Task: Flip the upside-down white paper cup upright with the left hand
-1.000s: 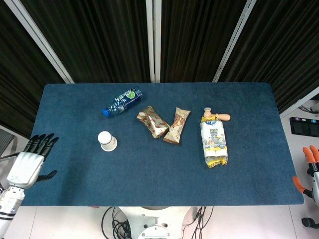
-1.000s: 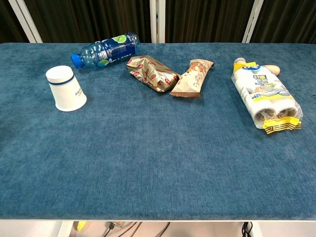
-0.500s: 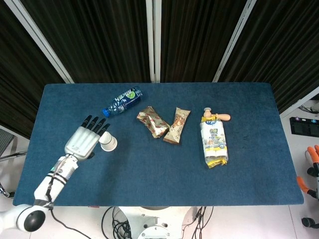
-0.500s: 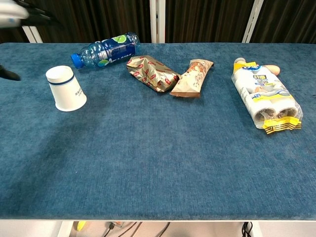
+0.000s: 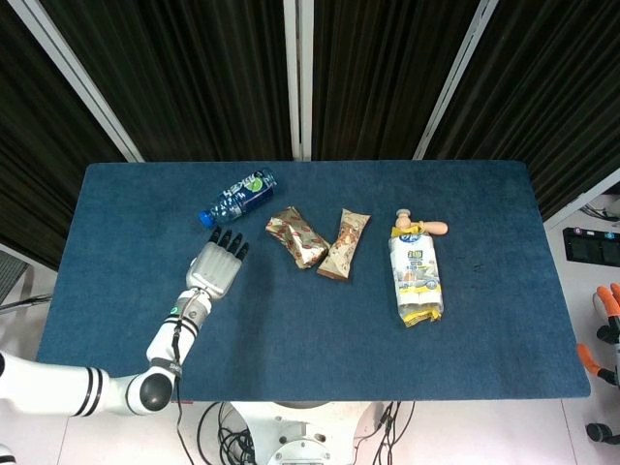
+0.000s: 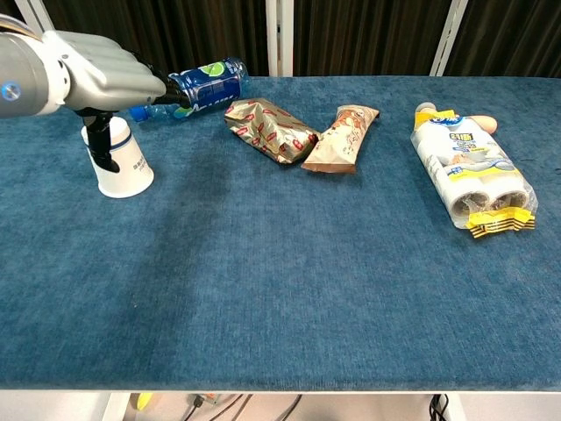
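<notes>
The white paper cup [image 6: 128,170] stands upside-down on the blue table [image 6: 289,289] at the left, its wide rim down and a blue band near its top. My left hand [image 6: 98,77] hovers flat just above it, fingers stretched toward the bottle and thumb hanging down along the cup's left side, with nothing held. In the head view the left hand [image 5: 218,265] covers the cup completely. My right hand [image 5: 606,327] shows only as orange fingertips off the table's right edge, spread and empty.
A blue water bottle [image 5: 238,197] lies just behind the left hand's fingertips. Two snack packets [image 5: 297,238] [image 5: 345,244] lie mid-table. A yellow and white pack [image 5: 417,275] with a small wooden piece [image 5: 424,227] lies to the right.
My left hand has swept in from the table's left edge to directly over the cup. The cup and the other items have not moved.
</notes>
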Controlling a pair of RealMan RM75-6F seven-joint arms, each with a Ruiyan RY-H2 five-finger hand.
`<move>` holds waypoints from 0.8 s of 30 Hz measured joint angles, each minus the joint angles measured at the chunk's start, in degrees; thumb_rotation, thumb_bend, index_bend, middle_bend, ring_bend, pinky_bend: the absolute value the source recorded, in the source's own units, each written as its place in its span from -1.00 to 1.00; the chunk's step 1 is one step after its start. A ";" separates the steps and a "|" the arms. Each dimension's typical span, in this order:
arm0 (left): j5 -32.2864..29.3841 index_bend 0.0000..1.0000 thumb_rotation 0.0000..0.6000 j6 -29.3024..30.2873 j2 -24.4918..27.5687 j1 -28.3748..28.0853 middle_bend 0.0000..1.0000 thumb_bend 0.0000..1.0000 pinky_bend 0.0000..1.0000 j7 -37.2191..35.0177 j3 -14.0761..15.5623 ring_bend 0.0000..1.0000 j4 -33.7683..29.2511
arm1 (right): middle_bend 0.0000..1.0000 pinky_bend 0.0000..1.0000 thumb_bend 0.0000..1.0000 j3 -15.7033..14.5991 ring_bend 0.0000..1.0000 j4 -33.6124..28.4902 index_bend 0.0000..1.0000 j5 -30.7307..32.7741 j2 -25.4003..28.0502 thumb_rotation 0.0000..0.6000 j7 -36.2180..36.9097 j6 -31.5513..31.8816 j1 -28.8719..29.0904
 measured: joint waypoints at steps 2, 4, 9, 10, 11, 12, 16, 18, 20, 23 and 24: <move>0.05 -0.82 1.00 0.78 -0.76 -0.67 -0.91 -0.68 -1.00 0.64 0.79 -1.00 1.21 | -1.00 -1.00 -0.54 0.06 -1.00 0.13 -1.00 0.06 -0.03 1.00 0.17 0.06 -0.05; 0.27 -0.75 1.00 1.90 -1.42 -1.18 -0.86 -0.68 -1.00 1.85 1.69 -1.00 2.15 | -1.00 -1.00 -0.54 0.07 -1.00 0.29 -1.00 0.13 -0.07 1.00 0.30 0.03 -0.10; -1.74 -0.66 1.00 4.56 -3.70 -2.25 -0.80 -0.68 -1.00 4.14 3.27 -1.00 3.96 | -1.00 -1.00 -0.53 0.17 -1.00 0.56 -1.00 0.67 -0.02 1.00 0.35 -0.80 0.06; -2.47 -0.65 1.00 4.57 -3.89 -2.46 -0.78 -0.68 -1.00 4.20 3.40 -1.00 4.17 | -1.00 -1.00 -0.53 0.28 -1.00 0.57 -1.00 0.78 0.02 1.00 0.37 -0.91 0.15; -3.39 -0.64 1.00 4.59 -4.13 -2.76 -0.77 -0.68 -1.00 4.38 3.58 -1.00 4.44 | -1.00 -1.00 -0.53 0.31 -1.00 0.60 -1.00 0.78 0.02 1.00 0.36 -0.90 0.16; -3.97 -0.63 1.00 4.60 -4.30 -2.99 -0.76 -0.68 -1.00 4.48 3.72 -1.00 4.65 | -1.00 -1.00 -0.52 0.31 -1.00 0.63 -1.00 0.77 0.00 1.00 0.33 -0.90 0.17; -4.93 -0.56 1.00 4.52 -4.81 -3.59 -0.68 -0.65 -1.00 4.33 4.32 -1.00 5.68 | -1.00 -1.00 -0.52 0.21 -1.00 0.85 -1.00 0.81 -0.12 1.00 0.41 -1.16 0.15; -5.39 -0.53 1.00 4.40 -5.02 -3.75 -0.64 -0.63 -1.00 4.19 4.60 -1.00 6.16 | -1.00 -1.00 -0.52 0.21 -1.00 1.06 -1.00 0.95 -0.23 1.00 0.50 -1.35 0.16; -5.70 -0.49 1.00 4.33 -5.30 -3.88 -0.59 -0.60 -0.99 4.04 4.91 -1.00 6.63 | -1.00 -1.00 -0.52 0.21 -1.00 1.29 -1.00 1.13 -0.32 1.00 0.63 -1.63 0.19; -5.79 -0.46 1.00 4.51 -5.83 -3.99 -0.55 -0.57 -0.96 3.88 5.31 -1.00 7.49 | -1.00 -1.00 -0.52 0.28 -1.00 1.55 -1.00 1.38 -0.34 1.00 0.81 -2.02 0.29; -6.00 -0.44 1.00 4.48 -5.92 -4.03 -0.53 -0.56 -0.96 3.83 5.35 -1.00 7.62 | -1.00 -1.00 -0.52 0.30 -1.00 1.57 -1.00 1.39 -0.33 1.00 0.91 -2.05 0.30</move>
